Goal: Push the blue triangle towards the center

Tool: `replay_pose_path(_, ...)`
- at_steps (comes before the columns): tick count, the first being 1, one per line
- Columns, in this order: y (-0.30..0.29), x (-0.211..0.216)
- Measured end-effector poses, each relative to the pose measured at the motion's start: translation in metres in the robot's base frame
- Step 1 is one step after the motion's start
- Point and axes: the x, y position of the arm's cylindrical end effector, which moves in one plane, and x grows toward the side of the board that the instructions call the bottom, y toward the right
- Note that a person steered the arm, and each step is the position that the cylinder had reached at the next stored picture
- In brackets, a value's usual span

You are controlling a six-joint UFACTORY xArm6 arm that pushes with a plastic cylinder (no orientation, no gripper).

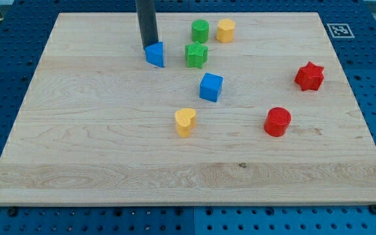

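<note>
The blue triangle stands on the wooden board, in the upper middle of the view. My tip is at the triangle's upper left edge, touching it or nearly so. The dark rod rises straight up out of the view's top. A blue cube sits near the board's middle, to the lower right of the triangle.
A green star is just right of the blue triangle. A green cylinder and a yellow hexagon stand above it. A yellow heart lies below the middle. A red star and a red cylinder are on the right.
</note>
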Motion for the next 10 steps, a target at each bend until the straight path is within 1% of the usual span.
replay_pose_path(1, 0.017, -0.002)
replay_pose_path(2, 0.042, -0.013)
replay_pose_path(3, 0.048, -0.013)
replay_pose_path(4, 0.044, -0.011)
replay_pose_path(6, 0.037, 0.021)
replay_pose_path(7, 0.034, 0.017)
replay_pose_path(8, 0.013, 0.012)
replay_pose_path(9, -0.010, 0.014)
replay_pose_path(10, -0.015, 0.021)
